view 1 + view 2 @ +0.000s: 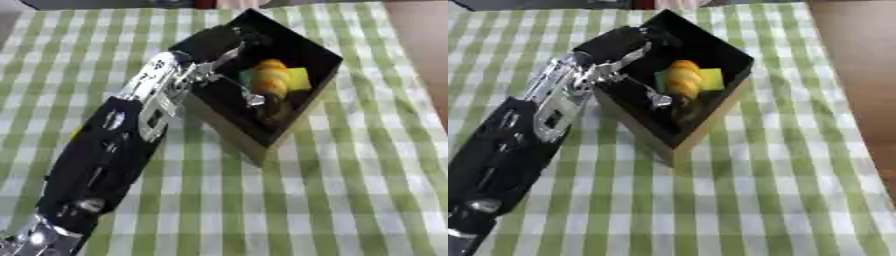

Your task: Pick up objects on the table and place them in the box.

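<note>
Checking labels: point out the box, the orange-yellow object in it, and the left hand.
box (325, 56), left eye view: far right wall, near its rim.
orange-yellow object (269, 79), left eye view: middle of its rounded body.
left hand (627, 42), right eye view: black back of the hand, over the box's left edge.

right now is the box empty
No, the black box already holds an orange and yellow thing on a green piece, with the left hand reaching in over it.
</note>
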